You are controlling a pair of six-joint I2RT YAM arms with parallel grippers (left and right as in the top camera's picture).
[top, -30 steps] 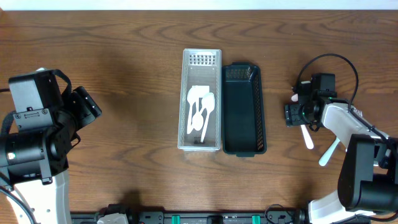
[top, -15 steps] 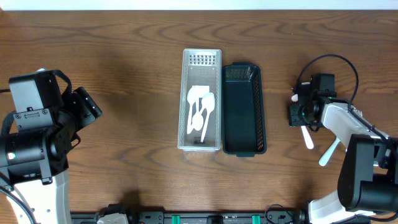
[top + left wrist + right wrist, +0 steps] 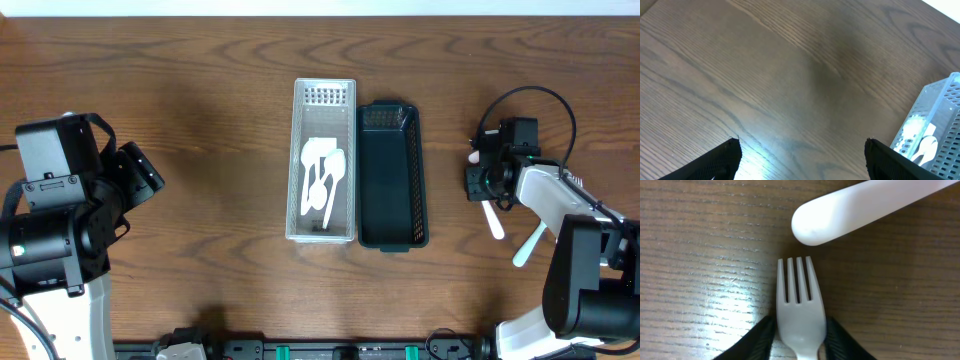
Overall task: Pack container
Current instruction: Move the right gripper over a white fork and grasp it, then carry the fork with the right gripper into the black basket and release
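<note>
A clear container (image 3: 325, 100) in the table's middle holds several white utensils (image 3: 322, 180). A black container (image 3: 392, 178) stands empty against its right side. My right gripper (image 3: 480, 186) is low at the table on the right, closing on the head of a white fork (image 3: 800, 315) whose handle (image 3: 493, 222) trails toward the front. A white rounded handle (image 3: 865, 207) lies just beyond the tines. My left gripper (image 3: 800, 155) is open and empty over bare wood at the far left; the clear container's corner (image 3: 935, 125) shows at its right.
Another white utensil (image 3: 530, 243) lies at an angle by the right arm's base. The left arm's body (image 3: 60, 210) fills the front left. Bare wood lies between the containers and each arm.
My right gripper has partly closed in place with the fork between its fingers. The left arm and the containers have not moved.
</note>
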